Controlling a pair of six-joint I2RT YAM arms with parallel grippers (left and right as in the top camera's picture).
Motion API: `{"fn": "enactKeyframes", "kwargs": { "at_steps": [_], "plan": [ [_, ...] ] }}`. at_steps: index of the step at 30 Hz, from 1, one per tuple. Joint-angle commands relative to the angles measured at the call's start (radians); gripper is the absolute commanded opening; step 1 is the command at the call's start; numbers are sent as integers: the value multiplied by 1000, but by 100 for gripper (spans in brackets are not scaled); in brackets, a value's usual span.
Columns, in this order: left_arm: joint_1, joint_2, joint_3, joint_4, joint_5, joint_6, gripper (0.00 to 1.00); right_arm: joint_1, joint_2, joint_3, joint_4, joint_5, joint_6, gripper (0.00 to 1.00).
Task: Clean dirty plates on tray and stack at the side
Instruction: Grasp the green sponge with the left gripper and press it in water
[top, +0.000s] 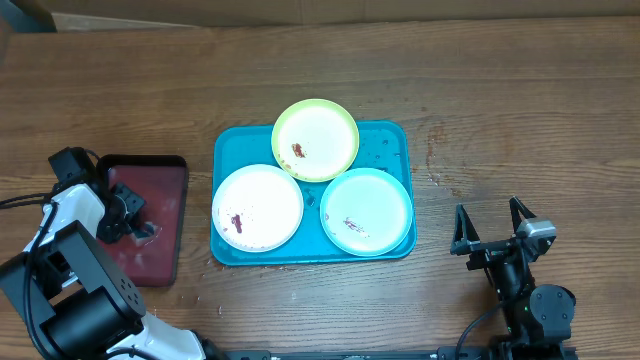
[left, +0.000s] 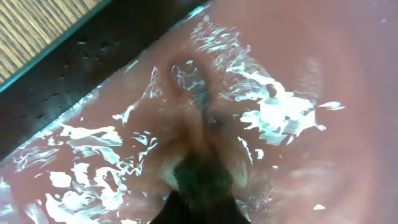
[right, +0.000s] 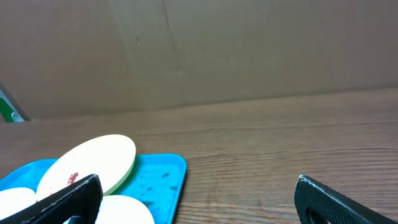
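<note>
Three plates lie on the turquoise tray (top: 232, 142): a yellow-green rimmed plate (top: 315, 139) at the back, a white plate (top: 257, 207) front left and a mint rimmed plate (top: 366, 211) front right. Each carries a reddish-brown smear. My left gripper (top: 138, 226) is down inside the dark red tray (top: 160, 180), away from the plates. In the left wrist view it is a dark blur (left: 202, 183) shut against the wet, glaring red surface (left: 298, 174); whether it holds anything is hidden. My right gripper (top: 488, 210) stands open and empty to the right of the turquoise tray.
The dark red tray has a black rim (left: 74, 74) and sits left of the turquoise tray on the wooden table (top: 500, 100). In the right wrist view, the yellow-green plate (right: 87, 162) and the tray's corner (right: 165, 174) lie ahead left, with a cardboard wall (right: 249, 50) behind.
</note>
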Motion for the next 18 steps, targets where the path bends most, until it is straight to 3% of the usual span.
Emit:
{"fn": "enactKeyframes", "kwargs": {
  "at_steps": [1, 2, 3, 10, 16, 18],
  "plan": [
    [3, 26, -11, -27, -10, 1, 23, 6, -9, -10, 5, 2, -3, 100],
    [3, 26, -11, -36, -9, 0, 55, 6, -9, -10, 5, 2, -3, 100],
    [3, 26, -11, -45, -5, 0, 96, 6, -9, -10, 5, 2, -3, 100],
    [2, 26, -11, -91, 46, 0, 100, 6, -9, -10, 5, 2, -3, 100],
    [5, 26, -11, -27, -31, 5, 100, 6, -9, -10, 5, 2, -3, 100],
    [5, 26, -11, -19, -36, 5, 89, 6, -9, -10, 5, 2, -3, 100]
  ]
}}
